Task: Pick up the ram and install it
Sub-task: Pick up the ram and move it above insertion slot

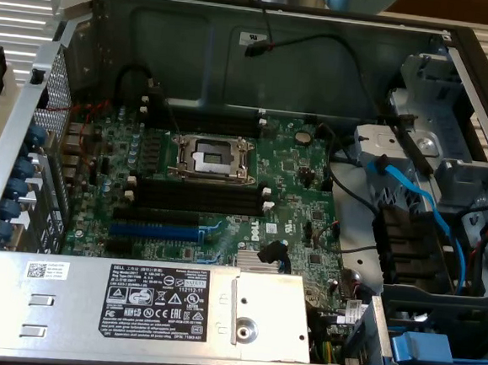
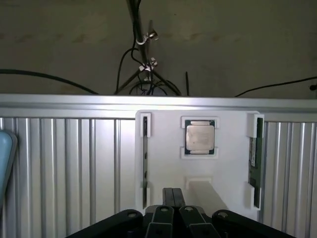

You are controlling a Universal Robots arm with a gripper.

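Note:
The ram (image 2: 253,157), a thin dark-green stick, stands on edge in the clips at one side of a white holder (image 2: 163,148). A second thin stick (image 2: 144,163) stands in the clips at the holder's other side. My gripper (image 2: 173,192) hovers over the holder's near edge, nearer the left stick than the right one, with its fingers pressed together and nothing between them. In the exterior view the black memory slots (image 1: 196,197) with white end clips lie bare on the green motherboard (image 1: 295,178), just below the processor socket (image 1: 212,156).
A processor chip (image 2: 200,137) sits in the holder's middle pocket. The holder rests on ribbed aluminium (image 2: 64,163), with cables (image 2: 143,64) behind it. In the open case are a blue expansion slot (image 1: 154,229), a power supply (image 1: 166,307), blue cables (image 1: 431,218) and drive cages (image 1: 457,165).

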